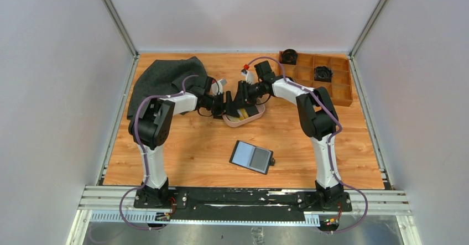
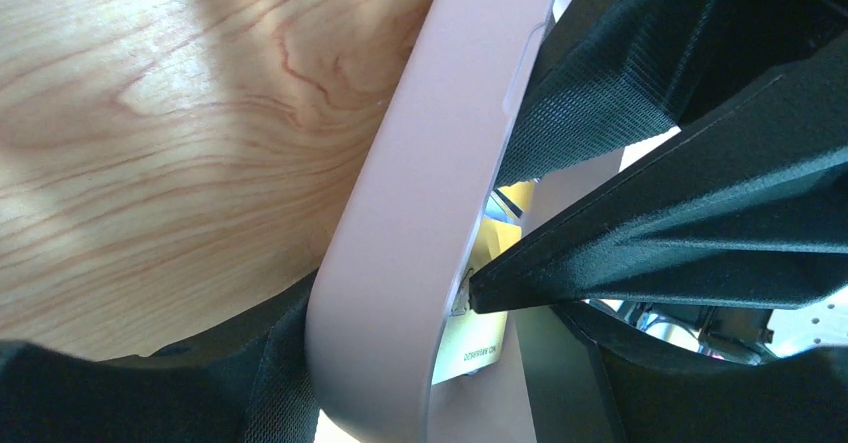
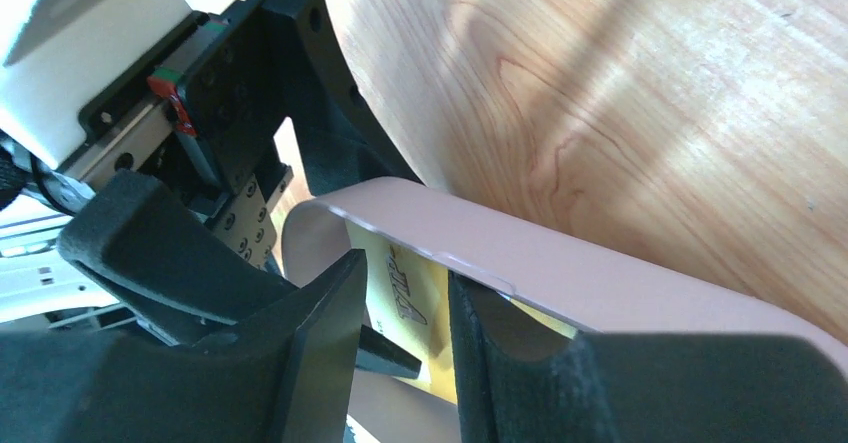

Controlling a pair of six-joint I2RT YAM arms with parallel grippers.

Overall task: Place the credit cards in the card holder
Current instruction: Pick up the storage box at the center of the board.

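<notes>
Straddling yellow card [image 3: 395, 313]; right end effector [image 3: 403, 275] half-open, tips inside tray [image 3: 560, 278].

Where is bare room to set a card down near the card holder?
Bare wood lies left of the card holder toward the left arm, and right of it toward the right arm. Another strip runs between the cloth and the compartment box, behind the pink tray. The tray is crowded: left claw and right claw both reach into it.
</notes>
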